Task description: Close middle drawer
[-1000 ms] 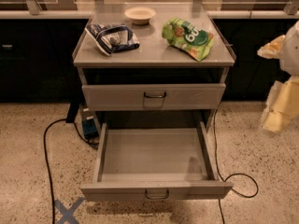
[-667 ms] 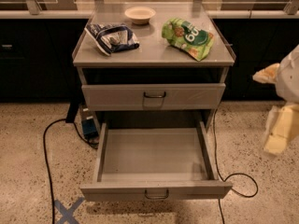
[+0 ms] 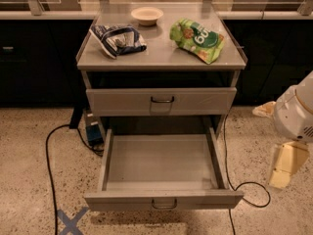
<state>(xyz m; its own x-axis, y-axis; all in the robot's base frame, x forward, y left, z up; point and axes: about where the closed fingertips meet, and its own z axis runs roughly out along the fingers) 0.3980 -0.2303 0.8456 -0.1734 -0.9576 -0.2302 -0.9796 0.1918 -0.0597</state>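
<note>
The middle drawer (image 3: 161,166) is pulled far out towards me, low on the grey cabinet. It is wide and shallow, with a bare grey inside and nothing in it. Its low plain front panel (image 3: 122,200) carries a small dark wire handle (image 3: 164,204) at the centre. Above it a taller-fronted grey drawer (image 3: 205,101) with a square patch under its handle stands almost shut. My gripper (image 3: 285,166) hangs at the right edge of the view below the white arm (image 3: 296,114). It is to the right of the open drawer's front corner and apart from it.
On the cabinet top (image 3: 161,58) lie a blue snack bag (image 3: 117,39), a green snack bag (image 3: 197,39) and a pale bowl (image 3: 146,15). Black cables (image 3: 49,155) run over the speckled floor on both sides. A blue tape cross (image 3: 71,221) marks the floor at the front left. Dark counters stand behind.
My arm and gripper at the right edge have moved downward, from beside the upper drawer to beside the open middle drawer. The drawers have not moved.
</note>
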